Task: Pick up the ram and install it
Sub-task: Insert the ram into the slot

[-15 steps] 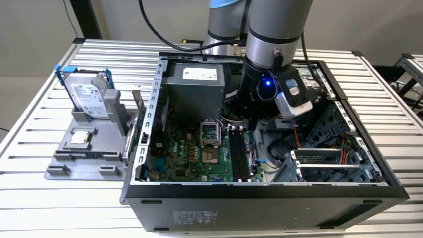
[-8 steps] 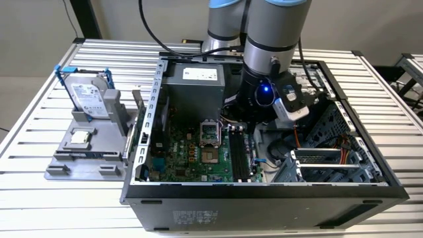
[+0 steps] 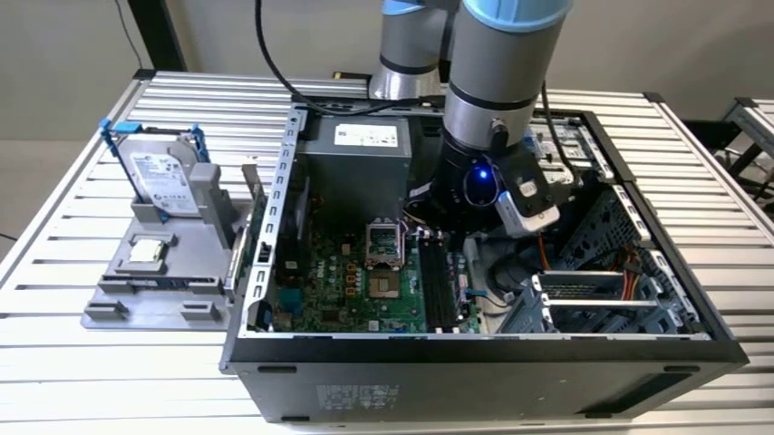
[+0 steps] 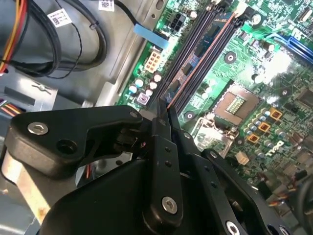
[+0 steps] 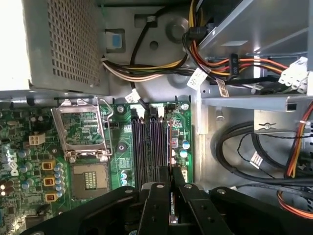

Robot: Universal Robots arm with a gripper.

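Observation:
The ram is a long thin blue stick with dark chips, standing on edge in one of the black slots of the motherboard. It is not the slot closest to the metal case wall. My gripper is shut on the stick's near end, its black fingers pressed together on both sides. In the first wrist view the gripper sits directly over that slot, and the ram's edge runs away from the fingertips. In the exterior view the arm's wrist reaches down into the open computer case above the slots.
The processor socket lies beside the slots. Bundled cables and a drive cage crowd the other side. Outside the case, a grey stand holds a hard drive in a blue frame and a small silver chip.

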